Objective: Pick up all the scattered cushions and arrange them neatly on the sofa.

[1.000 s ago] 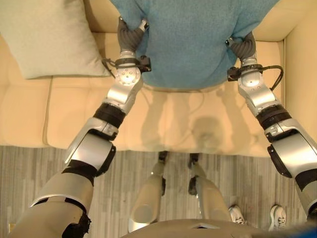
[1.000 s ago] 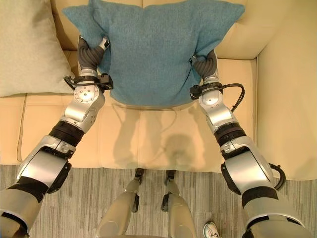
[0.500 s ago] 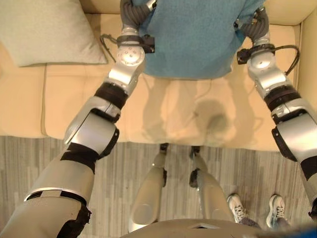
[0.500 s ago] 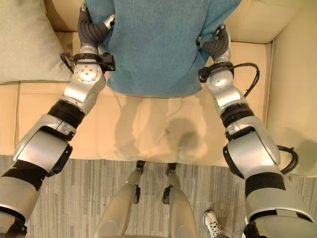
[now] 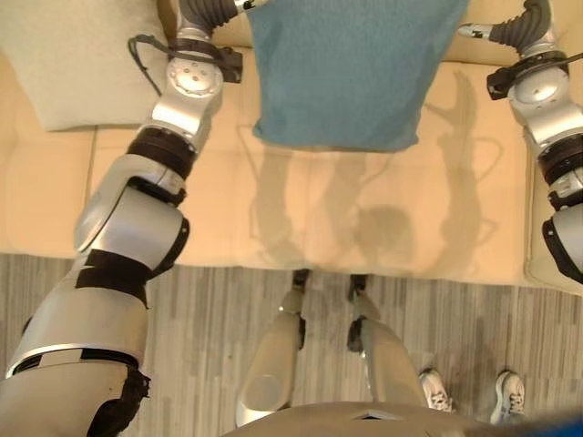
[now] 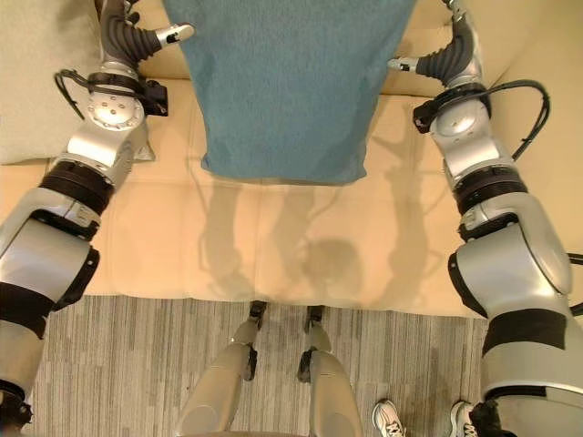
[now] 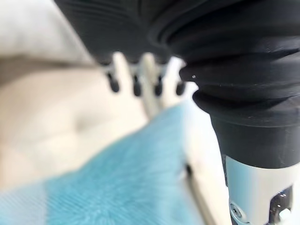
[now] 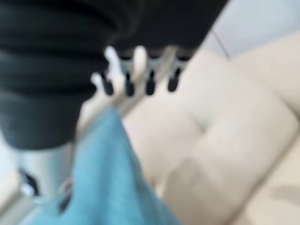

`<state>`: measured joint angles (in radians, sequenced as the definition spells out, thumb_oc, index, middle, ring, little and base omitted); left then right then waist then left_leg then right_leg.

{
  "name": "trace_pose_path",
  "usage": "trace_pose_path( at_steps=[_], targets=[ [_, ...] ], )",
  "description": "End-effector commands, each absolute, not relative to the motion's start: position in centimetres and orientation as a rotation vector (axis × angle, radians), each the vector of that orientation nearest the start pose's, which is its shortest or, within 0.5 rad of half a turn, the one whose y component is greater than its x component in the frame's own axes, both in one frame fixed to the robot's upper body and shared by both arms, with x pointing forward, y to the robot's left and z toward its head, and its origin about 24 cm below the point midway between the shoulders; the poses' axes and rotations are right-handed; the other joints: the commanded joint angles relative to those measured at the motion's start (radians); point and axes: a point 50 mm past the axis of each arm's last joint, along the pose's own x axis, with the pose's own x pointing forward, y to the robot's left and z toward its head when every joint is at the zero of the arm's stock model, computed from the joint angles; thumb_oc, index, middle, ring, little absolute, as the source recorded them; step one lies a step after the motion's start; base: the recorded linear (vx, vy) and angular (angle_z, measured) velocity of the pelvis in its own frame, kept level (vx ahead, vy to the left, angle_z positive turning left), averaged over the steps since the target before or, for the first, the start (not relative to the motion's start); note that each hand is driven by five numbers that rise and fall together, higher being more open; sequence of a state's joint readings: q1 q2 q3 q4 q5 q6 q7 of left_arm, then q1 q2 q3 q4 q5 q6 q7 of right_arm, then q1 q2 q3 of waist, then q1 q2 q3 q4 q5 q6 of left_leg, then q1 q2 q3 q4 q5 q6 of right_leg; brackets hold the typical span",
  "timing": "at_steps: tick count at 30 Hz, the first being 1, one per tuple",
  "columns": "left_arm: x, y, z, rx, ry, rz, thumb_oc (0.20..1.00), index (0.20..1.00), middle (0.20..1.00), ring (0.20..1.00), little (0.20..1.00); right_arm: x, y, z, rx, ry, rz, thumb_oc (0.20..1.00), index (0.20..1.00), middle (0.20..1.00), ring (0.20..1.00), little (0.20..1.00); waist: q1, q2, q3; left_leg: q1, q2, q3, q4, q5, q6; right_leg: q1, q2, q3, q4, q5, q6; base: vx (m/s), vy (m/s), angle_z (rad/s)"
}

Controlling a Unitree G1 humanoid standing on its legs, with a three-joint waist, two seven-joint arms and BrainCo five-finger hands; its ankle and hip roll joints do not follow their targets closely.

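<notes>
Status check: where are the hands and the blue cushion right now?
Left hand and right hand open, apart from the cushion's sides. Blue cushion propped against the sofa back. Pale cushion sits to its left; left hand in between.

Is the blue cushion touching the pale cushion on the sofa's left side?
Apart. In the left eye view, bare sofa and the left hand lie between the blue cushion and the pale cushion.
</notes>
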<state>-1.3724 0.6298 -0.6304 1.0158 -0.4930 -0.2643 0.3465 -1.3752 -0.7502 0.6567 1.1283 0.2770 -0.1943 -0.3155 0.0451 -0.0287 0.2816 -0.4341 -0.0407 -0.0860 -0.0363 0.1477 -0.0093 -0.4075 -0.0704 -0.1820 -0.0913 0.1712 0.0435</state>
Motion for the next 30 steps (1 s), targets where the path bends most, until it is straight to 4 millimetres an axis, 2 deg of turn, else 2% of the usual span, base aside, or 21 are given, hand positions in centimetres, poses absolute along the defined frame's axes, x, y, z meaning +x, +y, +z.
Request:
trace_pose_path(
  at_steps=[1, 4, 6, 8, 9, 11, 12, 13, 15, 16, 17, 18, 19, 20, 22, 24, 25, 27, 28, 29, 30],
  targets=[
    [40.0, 20.8, 35.5, 0.491, -0.651, 0.301, 1.000, 1.000, 1.000, 1.000, 1.000, 38.8, -26.8, 34.6, -0.787, -0.533, -0.451, 1.000, 1.000, 1.000, 1.000, 1.000, 0.007, 0.003, -0.004, 0.013, 0.039, 0.005, -0.043, 0.010, -0.086, 0.004, -0.083, -0.005, 0.004, 0.010, 0.150, -0.05, 0.008, -0.02],
    [39.6, 22.5, 35.0, 0.498, -0.641, 0.328, 1.000, 1.000, 1.000, 1.000, 1.000, 38.6, -27.6, 34.1, -0.789, -0.521, -0.450, 1.000, 1.000, 1.000, 1.000, 1.000, 0.003, 0.007, -0.007, 0.030, 0.039, 0.009, -0.044, 0.010, -0.085, 0.016, -0.082, -0.005, 0.004, 0.010, 0.149, -0.03, 0.003, -0.01],
    [39.3, 23.1, 34.9, 0.483, -0.653, 0.334, 1.000, 1.000, 1.000, 1.000, 1.000, 38.4, -27.8, 33.7, -0.790, -0.519, -0.441, 1.000, 1.000, 1.000, 1.000, 1.000, 0.004, 0.009, -0.008, 0.043, 0.041, 0.010, -0.044, 0.004, -0.085, 0.028, -0.080, -0.004, 0.004, 0.006, 0.148, -0.01, -0.008, -0.04],
    [39.0, 23.4, 33.9, 0.455, -0.667, 0.316, 1.000, 1.000, 1.000, 1.000, 1.000, 38.3, -28.0, 32.8, -0.786, -0.517, -0.422, 1.000, 1.000, 1.000, 1.000, 1.000, 0.004, 0.008, -0.014, 0.055, 0.039, 0.010, -0.044, 0.006, -0.085, 0.040, -0.081, -0.003, 0.004, 0.004, 0.146, -0.01, -0.016, -0.05],
    [37.9, 23.3, 32.6, 0.407, -0.722, 0.260, 1.000, 1.000, 1.000, 1.000, 1.000, 37.9, -28.2, 30.9, -0.780, -0.508, -0.382, 1.000, 1.000, 1.000, 1.000, 1.000, 0.007, 0.007, -0.020, 0.078, 0.038, 0.009, -0.044, 0.000, -0.082, 0.064, -0.078, -0.007, 0.004, -0.003, 0.142, 0.02, -0.030, -0.08],
    [37.1, 23.8, 29.8, 0.356, -0.707, 0.234, 1.000, 1.000, 1.000, 1.000, 1.000, 37.4, -28.4, 27.8, -0.733, -0.480, -0.332, 1.000, 1.000, 1.000, 1.000, 1.000, 0.006, 0.005, -0.034, 0.105, 0.040, 0.010, -0.044, -0.006, -0.081, 0.091, -0.078, -0.012, 0.004, -0.011, 0.138, 0.04, -0.036, -0.06],
    [37.0, 23.8, 29.6, 0.358, -0.702, 0.233, 1.000, 1.000, 1.000, 1.000, 1.000, 37.3, -28.5, 27.5, -0.734, -0.475, -0.331, 1.000, 1.000, 1.000, 1.000, 1.000, 0.006, 0.005, -0.037, 0.108, 0.040, 0.009, -0.045, -0.006, -0.081, 0.094, -0.078, -0.013, 0.004, -0.012, 0.138, 0.07, -0.040, 0.01],
    [35.5, 23.7, 26.3, 0.265, -0.692, 0.171, 1.000, 1.000, 1.000, 1.000, 1.000, 36.2, -28.5, 23.9, -0.674, -0.443, -0.281, 1.000, 1.000, 1.000, 1.000, 1.000, 0.005, 0.005, -0.049, 0.138, 0.044, 0.009, -0.046, -0.014, -0.081, 0.126, -0.079, -0.022, 0.004, -0.024, 0.133, 0.08, -0.037, 0.03],
    [33.8, 24.4, 22.7, 0.230, -0.631, 0.146, 1.000, 1.000, 1.000, 1.000, 1.000, 34.4, -29.2, 20.3, -0.681, -0.383, -0.243, 1.000, 1.000, 1.000, 1.000, 1.000, 0.003, 0.001, -0.072, 0.171, 0.046, 0.008, -0.049, -0.024, -0.081, 0.163, -0.079, -0.029, 0.004, -0.041, 0.130, 0.10, -0.037, 0.05],
    [33.7, 24.4, 22.5, 0.230, -0.625, 0.145, 1.000, 1.000, 1.000, 1.000, 1.000, 34.3, -29.2, 20.1, -0.682, -0.378, -0.241, 1.000, 1.000, 1.000, 1.000, 1.000, 0.003, 0.001, -0.075, 0.174, 0.046, 0.007, -0.050, -0.024, -0.081, 0.165, -0.079, -0.029, 0.004, -0.042, 0.130, 0.07, -0.022, 0.09],
    [32.9, 24.5, 20.5, 0.211, -0.581, 0.134, 1.000, 1.000, 1.000, 1.000, 1.000, 33.4, -29.3, 18.0, -0.626, -0.345, -0.226, 1.000, 1.000, 1.000, 1.000, 1.000, 0.002, 0.002, -0.085, 0.192, 0.047, 0.009, -0.051, -0.030, -0.080, 0.183, -0.080, -0.034, 0.004, -0.049, 0.129, 0.10, -0.030, 0.12],
    [30.6, 25.0, 17.3, 0.210, -0.518, 0.119, 1.000, 1.000, 1.000, 1.000, 1.000, 31.1, -29.4, 15.3, -0.618, -0.307, -0.190, 1.000, 1.000, 1.000, 1.000, 1.000, 0.002, 0.000, -0.102, 0.219, 0.048, 0.004, -0.051, -0.036, -0.079, 0.213, -0.077, -0.041, 0.004, -0.063, 0.126, 0.13, -0.038, 0.09],
    [29.7, 25.2, 15.2, 0.206, -0.454, 0.121, 1.000, 1.000, 1.000, 1.000, 1.000, 30.0, -29.3, 13.3, -0.568, -0.267, -0.180, 1.000, 1.000, 1.000, 1.000, 1.000, 0.002, 0.000, -0.113, 0.234, 0.048, 0.002, -0.051, -0.040, -0.078, 0.228, -0.074, -0.045, 0.004, -0.069, 0.125, 0.10, -0.030, 0.11],
    [29.6, 25.2, 15.1, 0.207, -0.449, 0.120, 1.000, 1.000, 1.000, 1.000, 1.000, 29.9, -29.4, 13.2, -0.568, -0.263, -0.179, 1.000, 1.000, 1.000, 1.000, 1.000, 0.002, -0.001, -0.116, 0.236, 0.048, 0.002, -0.051, -0.041, -0.078, 0.231, -0.074, -0.046, 0.004, -0.070, 0.125, 0.06, -0.015, 0.07],
    [27.4, 25.8, 12.1, 0.231, -0.353, 0.104, 1.000, 1.000, 1.000, 1.000, 1.000, 27.6, -30.2, 10.2, -0.585, -0.161, -0.168, 1.000, 1.000, 1.000, 1.000, 1.000, 0.006, 0.001, -0.137, 0.264, 0.050, -0.004, -0.051, -0.047, -0.077, 0.266, -0.070, -0.059, 0.004, -0.085, 0.122, 0.08, -0.028, 0.04],
    [25.3, 26.4, 7.7, 0.172, -0.193, 0.126, 1.000, 1.000, 1.000, 1.000, 1.000, 25.7, -29.8, 6.7, -0.509, -0.057, -0.145, 1.000, 1.000, 1.000, 1.000, 1.000, 0.008, -0.001, -0.154, 0.291, 0.050, -0.010, -0.051, -0.052, -0.076, 0.296, -0.068, -0.067, 0.004, -0.094, 0.119, 0.08, -0.039, 0.11],
    [24.2, 27.0, 6.1, 0.176, -0.127, 0.138, 1.000, 1.000, 1.000, 1.000, 1.000, 24.6, -29.9, 5.2, -0.556, 0.009, -0.121, 1.000, 1.000, 1.000, 1.000, 1.000, 0.011, -0.002, -0.162, 0.302, 0.051, -0.015, -0.051, -0.052, -0.076, 0.309, -0.063, -0.069, 0.004, -0.098, 0.118, 0.06, -0.034, 0.12],
    [21.8, 27.4, 1.3, 0.129, 0.071, 0.171, 1.000, 1.000, 1.000, 1.000, 1.000, 22.6, -29.8, 1.4, -0.499, 0.154, -0.115, 1.000, 1.000, 1.000, 1.000, 1.000, 0.014, -0.003, -0.180, 0.326, 0.054, -0.021, -0.051, -0.055, -0.075, 0.338, -0.060, -0.077, 0.004, -0.104, 0.117, 0.06, -0.030, 0.07],
    [19.5, 27.9, -2.5, 0.154, 0.249, 0.200, 1.000, 1.000, 1.000, 1.000, 1.000, 21.0, -29.4, -1.5, -0.490, 0.277, -0.090, 1.000, 1.000, 1.000, 1.000, 1.000, 0.020, -0.004, -0.197, 0.345, 0.057, -0.024, -0.051, -0.056, -0.073, 0.362, -0.057, -0.081, 0.004, -0.110, 0.116, 0.06, -0.016, 0.03],
    [19.4, 27.9, -2.5, 0.155, 0.250, 0.200, 1.000, 1.000, 1.000, 1.000, 1.000, 21.0, -29.4, -1.5, -0.490, 0.278, -0.090, 1.000, 1.000, 1.000, 1.000, 1.000, 0.020, -0.004, -0.197, 0.346, 0.057, -0.024, -0.051, -0.057, -0.073, 0.364, -0.057, -0.082, 0.004, -0.110, 0.116, 0.03, -0.011, 0.02],
    [18.2, 28.1, -4.3, 0.149, 0.333, 0.233, 1.000, 1.000, 1.000, 1.000, 1.000, 20.4, -29.2, -2.7, -0.485, 0.332, -0.082, 1.000, 1.000, 1.000, 1.000, 1.000, 0.023, -0.005, -0.203, 0.356, 0.059, -0.024, -0.051, -0.059, -0.073, 0.376, -0.055, -0.082, 0.004, -0.114, 0.114, 0.00, 0.000, 0.00]
  ],
)
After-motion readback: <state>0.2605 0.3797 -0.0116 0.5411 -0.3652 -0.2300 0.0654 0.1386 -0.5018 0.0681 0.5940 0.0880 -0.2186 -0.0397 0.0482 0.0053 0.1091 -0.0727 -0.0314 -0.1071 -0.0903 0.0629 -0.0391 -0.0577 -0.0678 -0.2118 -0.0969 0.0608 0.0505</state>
